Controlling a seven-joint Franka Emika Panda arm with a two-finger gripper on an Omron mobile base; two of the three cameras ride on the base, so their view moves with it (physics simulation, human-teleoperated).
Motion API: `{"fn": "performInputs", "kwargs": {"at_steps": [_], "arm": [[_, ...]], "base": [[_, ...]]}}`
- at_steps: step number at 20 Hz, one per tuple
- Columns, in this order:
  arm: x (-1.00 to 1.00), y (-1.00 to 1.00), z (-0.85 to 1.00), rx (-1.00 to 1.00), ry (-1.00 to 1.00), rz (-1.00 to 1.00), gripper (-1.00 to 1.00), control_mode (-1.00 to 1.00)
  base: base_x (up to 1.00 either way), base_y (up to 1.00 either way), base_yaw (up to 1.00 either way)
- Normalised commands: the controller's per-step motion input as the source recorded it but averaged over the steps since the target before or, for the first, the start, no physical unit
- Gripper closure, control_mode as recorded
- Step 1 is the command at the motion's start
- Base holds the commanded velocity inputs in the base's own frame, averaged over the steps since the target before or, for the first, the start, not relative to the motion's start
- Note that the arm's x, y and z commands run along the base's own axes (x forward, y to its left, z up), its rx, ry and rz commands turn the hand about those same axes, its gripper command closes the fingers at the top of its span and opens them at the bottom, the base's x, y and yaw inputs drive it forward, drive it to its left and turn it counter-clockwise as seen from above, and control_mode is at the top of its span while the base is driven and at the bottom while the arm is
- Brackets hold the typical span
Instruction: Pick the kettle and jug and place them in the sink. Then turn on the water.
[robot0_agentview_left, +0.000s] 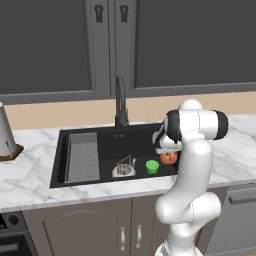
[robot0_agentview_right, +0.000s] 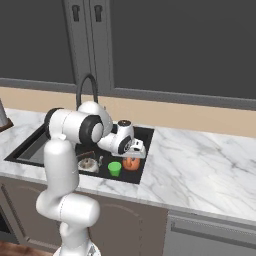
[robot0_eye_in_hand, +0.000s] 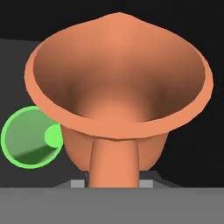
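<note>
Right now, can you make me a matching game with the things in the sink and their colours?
Things:
1. kettle
2. jug
3. cup
4. faucet

Colours:
A. bright green
B. dark
C. silver
D. terracotta orange

Pairs: 1-C, 2-D, 3-A, 4-B

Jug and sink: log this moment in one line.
terracotta-orange jug: gripped by handle, over black sink | silver kettle: in sink | green cup: in sink | water: off
</note>
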Motion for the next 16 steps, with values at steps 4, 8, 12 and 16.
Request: {"fn": "performInputs", "kwargs": {"at_steps": [4, 8, 12, 16], "arm": [[0.22, 0.08, -0.46, 0.0, 0.0, 0.0, 1.0, -1.0], [0.0, 0.3, -0.13, 0.0, 0.0, 0.0, 1.0, -1.0], [0.0, 0.43, 0.0, -0.01, 0.0, 0.0, 1.0, -1.0], [0.15, 0.32, -0.07, -0.02, 0.0, 0.0, 1.0, -1.0]], "base": [[0.0, 0.0, 0.0], [0.0, 0.0, 0.0], [0.0, 0.0, 0.0], [0.0, 0.0, 0.0]]}}
